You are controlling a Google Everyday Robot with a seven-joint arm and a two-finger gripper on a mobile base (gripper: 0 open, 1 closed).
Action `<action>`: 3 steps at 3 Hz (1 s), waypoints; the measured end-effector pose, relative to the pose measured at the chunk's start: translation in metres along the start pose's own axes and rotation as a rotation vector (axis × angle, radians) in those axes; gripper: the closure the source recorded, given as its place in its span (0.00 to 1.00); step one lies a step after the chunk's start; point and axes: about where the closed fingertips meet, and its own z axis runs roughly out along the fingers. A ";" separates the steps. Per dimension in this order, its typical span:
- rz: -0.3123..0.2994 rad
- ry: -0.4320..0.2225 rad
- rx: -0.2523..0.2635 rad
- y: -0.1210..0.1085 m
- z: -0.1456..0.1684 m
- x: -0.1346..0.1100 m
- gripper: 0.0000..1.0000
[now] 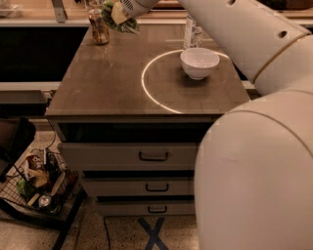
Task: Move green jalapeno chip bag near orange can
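The green jalapeno chip bag [124, 24] is at the far left corner of the counter [107, 83], gripped at its upper part by the hand [126, 8], which is closed on the crumpled foil. The bag's lower edge hangs well above the surface. The orange can [99, 28] stands upright just beside the bag on its left, with a narrow gap between them.

Step in hand, as judged: final placement. The bag is already near the can, so only set-down and release appear to remain.

Procedure:
- Lower the bag straight down. Avoid any further travel to the left — the slim can is likely to tip if the foil or the hand brushes it.
- Confirm that the bag rests on the counter before opening the hand. Crinkly foil springs back on release and could nudge the can.
- Keep the bag wholly on the surface, since the far edge is close.
- Withdraw upward and to the right, away from the can.

The arm [234, 29] spans the right side above the water bottle [192, 30] and the white bowl [199, 62] — retract with clearance over both.
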 end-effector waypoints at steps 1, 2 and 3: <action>0.032 0.026 0.019 -0.016 0.033 0.003 1.00; 0.062 0.057 0.045 -0.031 0.063 0.012 1.00; 0.101 0.076 0.070 -0.046 0.101 0.025 1.00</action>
